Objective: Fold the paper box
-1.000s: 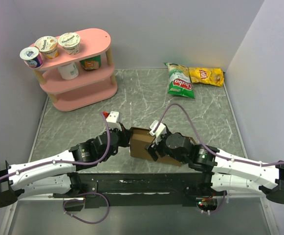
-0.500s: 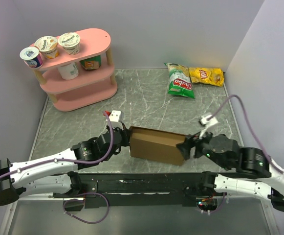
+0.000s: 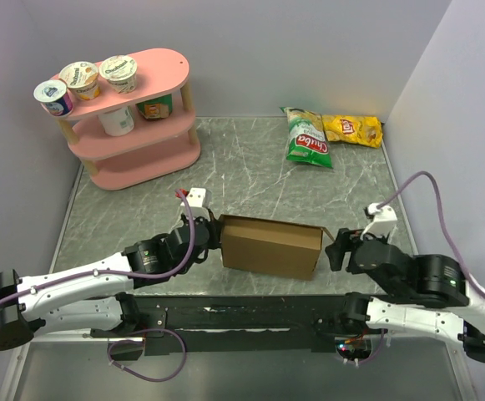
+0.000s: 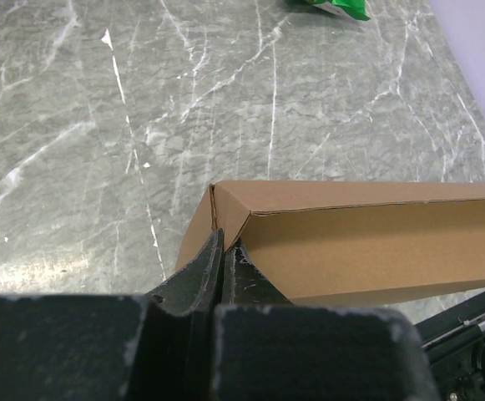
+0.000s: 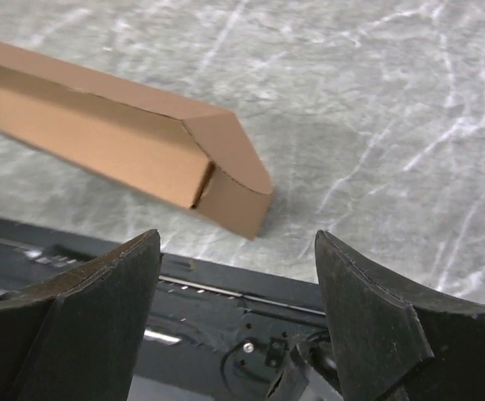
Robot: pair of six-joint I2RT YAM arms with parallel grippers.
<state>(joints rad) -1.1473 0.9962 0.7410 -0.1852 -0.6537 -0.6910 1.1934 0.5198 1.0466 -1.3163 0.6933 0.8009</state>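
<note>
brown cardboard: the paper box (image 3: 271, 246) lies lengthwise, left to right, along the table's (image 3: 250, 167) near edge between both arms. the left gripper (image 4: 223, 242), pinched shut, touches its left corner; the right gripper (image 3: 335, 249), jaws wide and empty, faces its right end, just apart.

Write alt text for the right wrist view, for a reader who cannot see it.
The right pincer stands open and empty, its two dark fingers framing one folded corner of the brown paper box, which lies just ahead on the grey marbled table.
</note>
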